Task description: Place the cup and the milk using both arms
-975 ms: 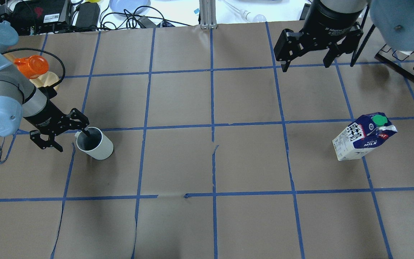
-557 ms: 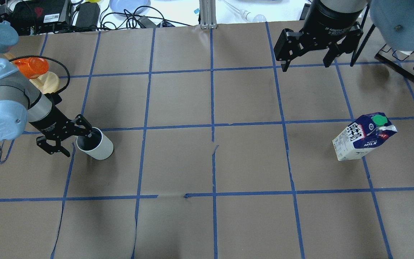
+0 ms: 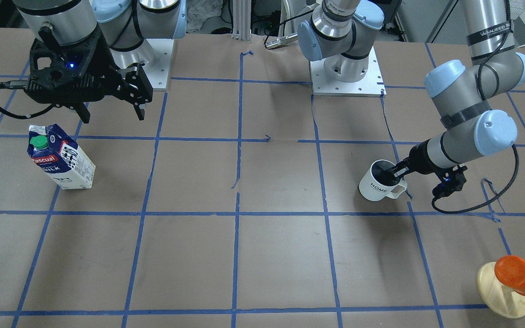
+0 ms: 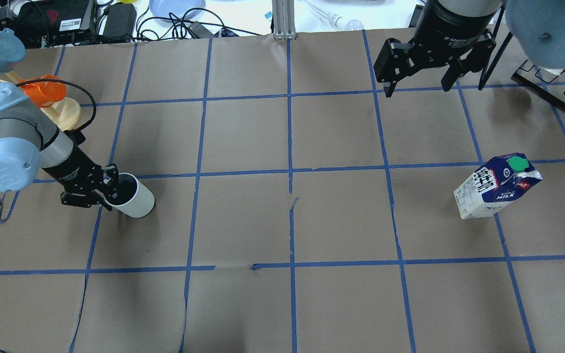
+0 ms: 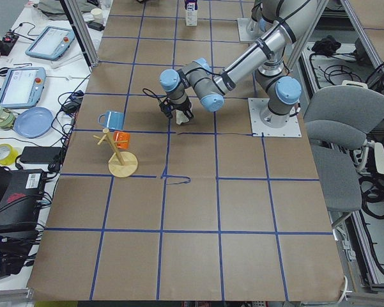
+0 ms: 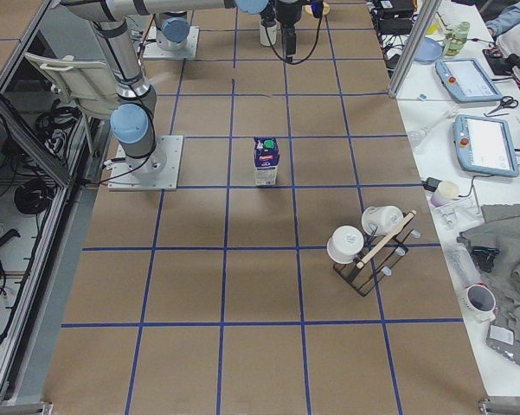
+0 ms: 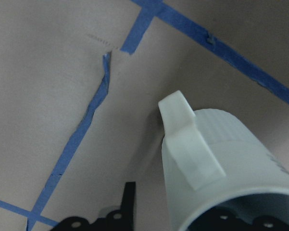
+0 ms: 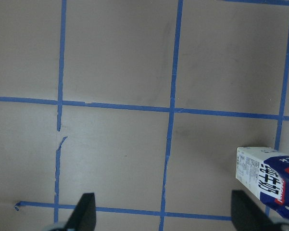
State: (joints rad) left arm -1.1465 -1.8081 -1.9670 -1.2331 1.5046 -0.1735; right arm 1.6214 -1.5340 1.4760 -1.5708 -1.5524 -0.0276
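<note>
Left gripper [image 4: 109, 195] pinches the cup [image 4: 138, 198] by its wall next to the handle [image 7: 187, 144], one finger inside; cup sits upright on robot's left. Off-centre one-wall pinch: likely to swing or slip on lift. Right gripper [image 4: 416, 88] hangs spread wide, well apart from the milk [image 4: 496, 189] standing far right; a careless finger clip could topple it.

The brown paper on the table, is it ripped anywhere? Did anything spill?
No, the brown paper is whole; only the blue tape is broken. Near the table's middle a blue tape line stops and after a small gap a loose, curled tape end runs on. Another loose strip of tape lies beside the white mug. Nothing has spilled; the milk carton stands upright.
</note>
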